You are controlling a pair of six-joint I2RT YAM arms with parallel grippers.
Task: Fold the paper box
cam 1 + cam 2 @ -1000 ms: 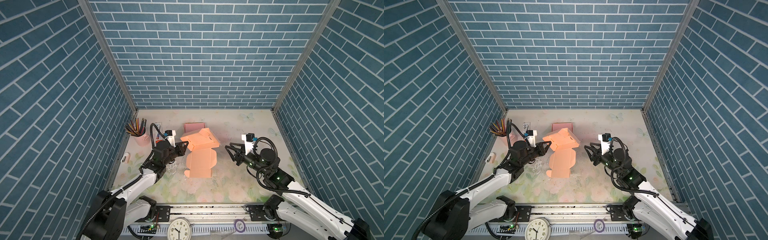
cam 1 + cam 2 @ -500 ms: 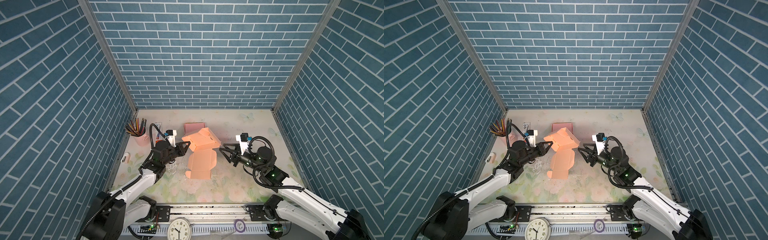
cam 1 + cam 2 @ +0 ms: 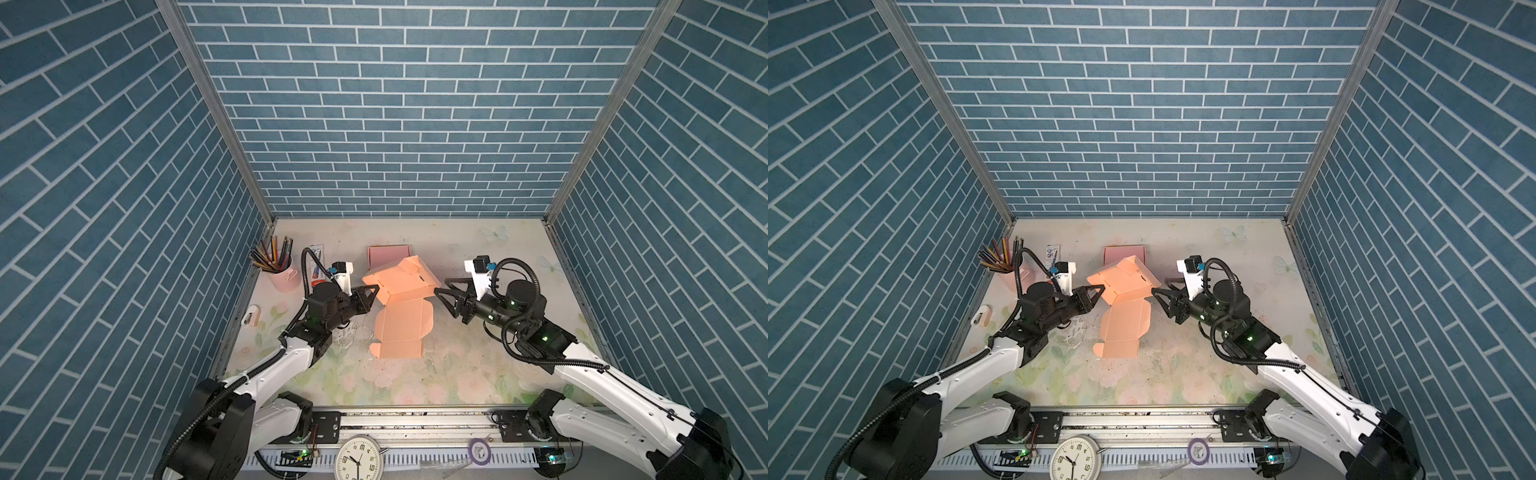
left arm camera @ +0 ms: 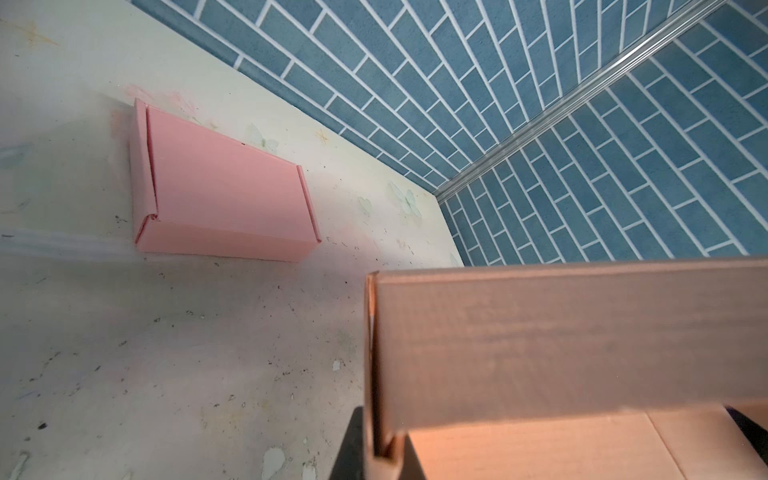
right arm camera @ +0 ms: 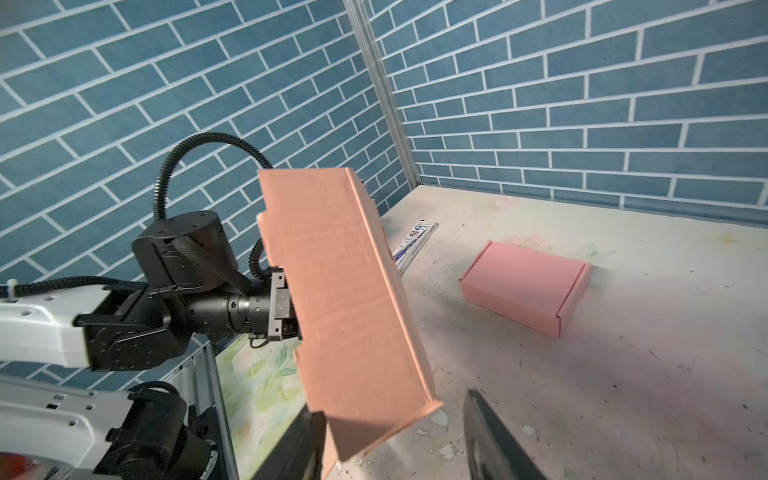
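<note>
Orange cardboard made up the paper box (image 3: 400, 309), which lay half-erected between the two grippers in both top views. Its raised far portion tilted above a flat panel resting on the table (image 3: 457, 365). At one side of that raised portion, the left gripper (image 3: 371, 292) was pressed together on an upright flap, pinching it. At the opposite side, the right gripper (image 3: 442, 286) stood with its jaws spread. In the right wrist view a lower corner of the raised portion sat between its fingers (image 5: 490, 440); whether either finger touched the cardboard could not be told. A pink closed box (image 3: 388, 257) rested on the table just beyond the paper box, past both grippers' tips. A pencil cup (image 3: 283, 275) stood behind the left gripper's wrist, well apart from the right gripper.
</note>
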